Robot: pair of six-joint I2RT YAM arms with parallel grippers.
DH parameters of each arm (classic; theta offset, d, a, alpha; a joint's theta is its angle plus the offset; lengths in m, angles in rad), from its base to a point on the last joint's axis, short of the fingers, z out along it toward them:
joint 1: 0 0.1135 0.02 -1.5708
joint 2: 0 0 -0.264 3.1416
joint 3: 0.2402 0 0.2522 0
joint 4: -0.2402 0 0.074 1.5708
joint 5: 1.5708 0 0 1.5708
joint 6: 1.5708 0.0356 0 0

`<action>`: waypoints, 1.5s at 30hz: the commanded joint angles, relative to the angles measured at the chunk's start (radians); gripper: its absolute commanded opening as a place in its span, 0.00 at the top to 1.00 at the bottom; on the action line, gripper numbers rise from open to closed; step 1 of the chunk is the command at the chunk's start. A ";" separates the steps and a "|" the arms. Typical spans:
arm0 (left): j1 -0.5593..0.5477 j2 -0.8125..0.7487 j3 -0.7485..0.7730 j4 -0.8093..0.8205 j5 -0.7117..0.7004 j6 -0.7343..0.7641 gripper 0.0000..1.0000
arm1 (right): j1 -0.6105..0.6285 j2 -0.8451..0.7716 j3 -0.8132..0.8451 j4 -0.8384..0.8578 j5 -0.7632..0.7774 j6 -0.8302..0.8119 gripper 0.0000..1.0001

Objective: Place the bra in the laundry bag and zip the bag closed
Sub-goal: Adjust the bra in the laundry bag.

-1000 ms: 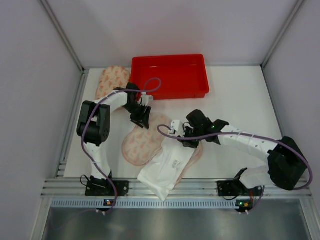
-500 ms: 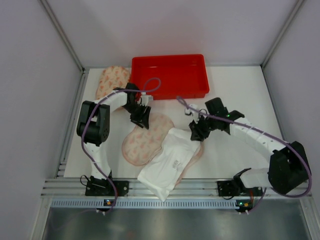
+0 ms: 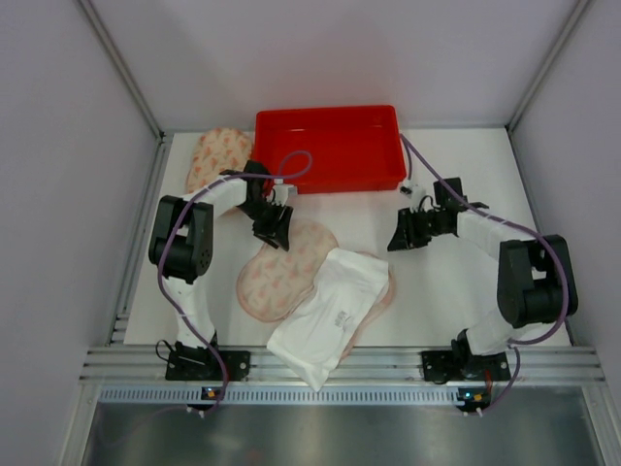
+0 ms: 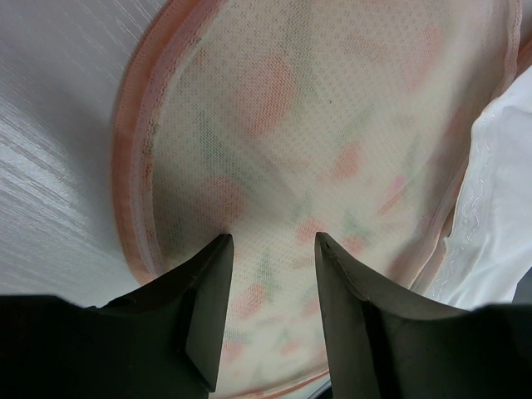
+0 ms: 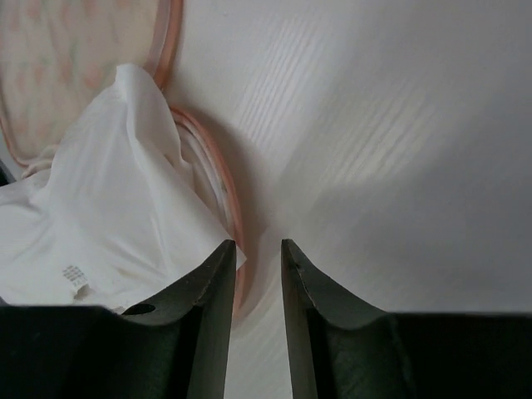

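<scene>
Your laundry bag [image 3: 277, 277], pink floral mesh, lies flat on the table [image 3: 466, 175] near the middle of its near edge; the white bra [image 3: 335, 296] lies across the bag's right half, on top and not inside, with one end hanging over the table's near edge; the bag's pink rim shows just right of the bra. Your left gripper [image 4: 270, 241] sits over the bag's far end; jaws about half apart, mesh showing between them, nothing pinched; whether the fingertips touch the mesh, you can't tell. Your right gripper [image 5: 258, 245] is low over bare table, near the bag's right rim; jaws narrow, a slim gap, holding nothing. Red tray [image 3: 335, 182] at the far edge, centre; a second floral mesh piece [image 3: 218, 155] lies in the far left corner, just beside the tray's left end.
</scene>
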 commanded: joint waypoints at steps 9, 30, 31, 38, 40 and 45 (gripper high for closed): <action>0.009 0.027 -0.014 0.025 -0.019 0.013 0.50 | 0.009 0.070 -0.077 0.182 -0.277 0.258 0.58; 0.012 0.033 -0.020 0.025 -0.033 0.015 0.50 | 0.019 0.001 -0.041 0.066 -0.236 0.089 1.00; 0.012 0.033 -0.020 0.025 -0.036 0.015 0.50 | 0.017 -0.020 -0.038 0.061 -0.234 0.091 1.00; 0.015 0.035 -0.026 0.023 -0.039 0.018 0.50 | -0.020 -0.141 -0.052 0.086 -0.184 0.083 1.00; 0.015 0.035 -0.026 0.023 -0.041 0.021 0.50 | -0.024 -0.205 -0.081 0.112 -0.135 0.076 1.00; 0.017 0.041 -0.032 0.025 -0.039 0.024 0.50 | -0.032 -0.386 -0.215 0.274 -0.023 0.089 1.00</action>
